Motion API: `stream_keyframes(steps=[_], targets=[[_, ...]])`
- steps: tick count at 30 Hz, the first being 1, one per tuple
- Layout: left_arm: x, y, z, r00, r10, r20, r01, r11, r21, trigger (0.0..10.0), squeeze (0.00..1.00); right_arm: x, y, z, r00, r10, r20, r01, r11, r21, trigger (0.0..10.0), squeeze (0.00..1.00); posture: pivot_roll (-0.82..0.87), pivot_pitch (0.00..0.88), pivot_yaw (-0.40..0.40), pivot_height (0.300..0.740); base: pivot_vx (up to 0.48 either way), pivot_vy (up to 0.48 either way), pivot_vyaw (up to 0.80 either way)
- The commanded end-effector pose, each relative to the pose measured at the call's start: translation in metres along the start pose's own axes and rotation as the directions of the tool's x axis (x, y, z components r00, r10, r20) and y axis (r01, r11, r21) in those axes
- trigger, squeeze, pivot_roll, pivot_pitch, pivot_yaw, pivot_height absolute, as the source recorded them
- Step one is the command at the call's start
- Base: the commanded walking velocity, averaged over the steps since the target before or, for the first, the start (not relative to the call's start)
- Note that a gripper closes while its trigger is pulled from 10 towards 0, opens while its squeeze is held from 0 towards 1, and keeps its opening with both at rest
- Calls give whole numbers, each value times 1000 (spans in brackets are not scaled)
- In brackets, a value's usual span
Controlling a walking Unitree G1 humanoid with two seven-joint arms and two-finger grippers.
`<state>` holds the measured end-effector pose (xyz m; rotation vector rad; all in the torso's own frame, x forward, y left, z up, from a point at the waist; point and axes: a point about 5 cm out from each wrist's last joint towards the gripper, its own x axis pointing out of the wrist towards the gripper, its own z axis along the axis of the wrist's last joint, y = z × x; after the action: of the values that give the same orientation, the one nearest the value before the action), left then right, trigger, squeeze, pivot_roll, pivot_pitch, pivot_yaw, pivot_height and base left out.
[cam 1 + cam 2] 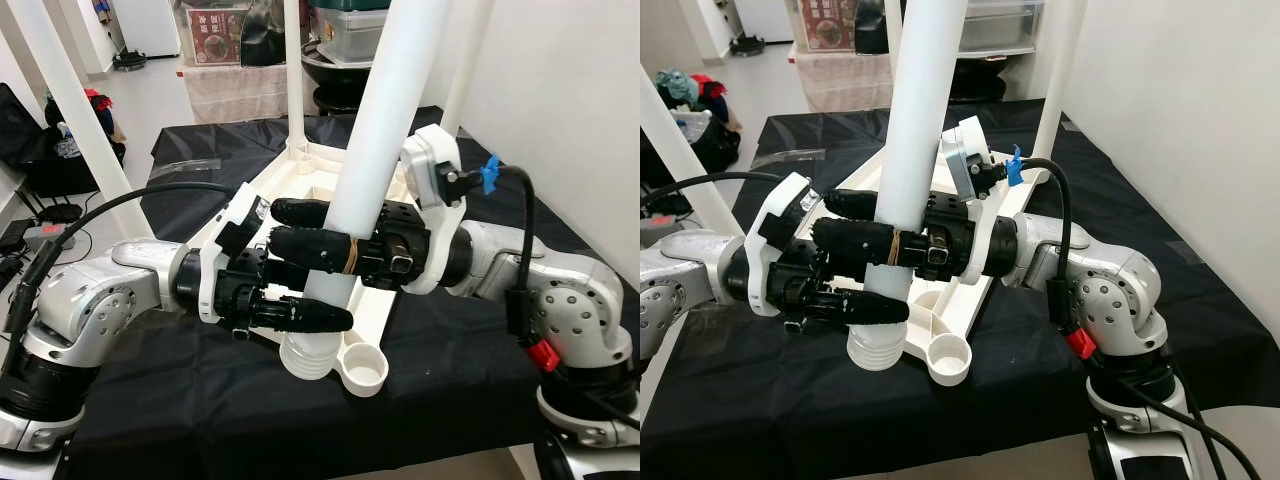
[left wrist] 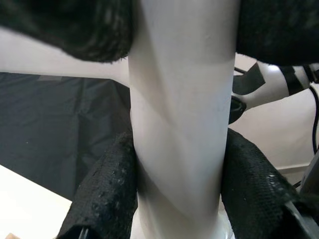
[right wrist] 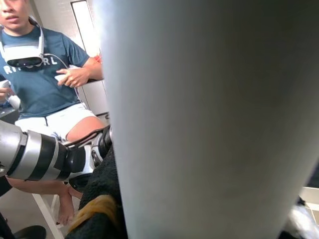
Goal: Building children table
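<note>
A white tabletop [image 1: 292, 186] lies upside down on the black-covered table [image 1: 450, 380]. Both grippers hold a thick white table leg [image 1: 385, 110] nearly upright over its near corner. The leg's ribbed threaded end [image 1: 305, 356] hangs just beside the round corner socket [image 1: 365, 372], not in it. My right gripper [image 1: 280, 230] comes in from the right and is shut on the leg, one finger in front and one behind. Just below it, my left gripper [image 1: 335, 300] is shut on the same leg, with its fingers [image 2: 107, 199] pressed to either side.
Other white legs stand up around the tabletop at the left [image 1: 75, 120], the far side [image 1: 293, 70] and the right [image 1: 465, 60]. A white wall runs along the right. Bins and boxes [image 1: 350, 30] sit behind the table. A seated person [image 3: 45, 74] is nearby.
</note>
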<state>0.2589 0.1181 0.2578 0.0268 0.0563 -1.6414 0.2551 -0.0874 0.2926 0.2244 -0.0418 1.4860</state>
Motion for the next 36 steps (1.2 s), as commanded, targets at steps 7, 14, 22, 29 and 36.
stream_keyframes(steps=[7,14,22,29,36], targets=[[-8,15,6,980,192,58,-194,981,29,10000,1000,-12,-26,-1,955,-296,9,296,952,-78,0,0,-142,29,-29,740,0,0,0],[-34,-5,21,966,208,157,-210,978,-4,10000,1000,-32,-45,-11,861,-509,2,502,848,-170,0,0,-127,45,-22,740,0,0,0],[-32,-48,-27,954,299,9,-297,951,-87,10000,1000,-60,-51,-15,818,-576,-12,564,805,-185,1608,0,-98,112,-43,740,0,0,0],[-3,-68,-80,902,417,-109,-428,897,-115,10000,1000,-63,-57,-3,859,-509,63,511,840,-180,10000,0,-87,140,-57,740,0,0,0],[23,-104,-106,814,568,-116,-567,822,52,10000,0,-47,-53,1,987,-156,46,163,960,-227,10000,0,-58,218,-66,740,0,0,0]])
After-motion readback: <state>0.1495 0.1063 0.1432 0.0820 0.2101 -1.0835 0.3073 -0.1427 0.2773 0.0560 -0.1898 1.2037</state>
